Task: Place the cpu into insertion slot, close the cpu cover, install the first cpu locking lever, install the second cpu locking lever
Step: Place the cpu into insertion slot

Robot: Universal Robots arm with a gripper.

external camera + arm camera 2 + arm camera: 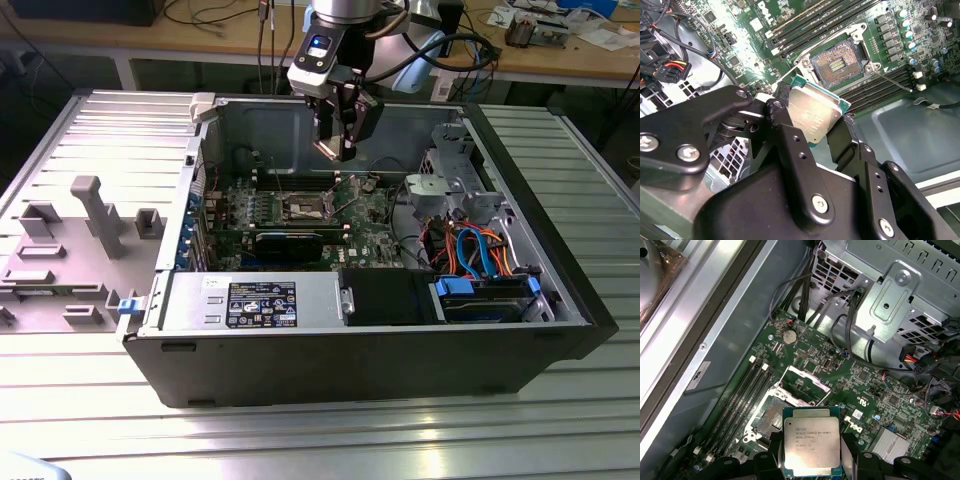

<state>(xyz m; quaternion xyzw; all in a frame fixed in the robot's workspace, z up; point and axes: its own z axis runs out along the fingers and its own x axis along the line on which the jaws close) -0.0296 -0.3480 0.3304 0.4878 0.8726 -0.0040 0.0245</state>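
Computer case lies open on a ribbed metal table, with the green board flat on its floor. The gripper hangs above the board, well clear of it. On the board the cpu cover stands tipped up, leaving the insertion slot bare with its tan contacts showing. The jaws are about half open on the cpu, pinching two opposite edges, its metal top turned toward both wrist cameras. Judging from the exterior view, the insertion slot lies below the jaws and slightly toward that view's left, so the cpu is apart from it and not yet lined up.
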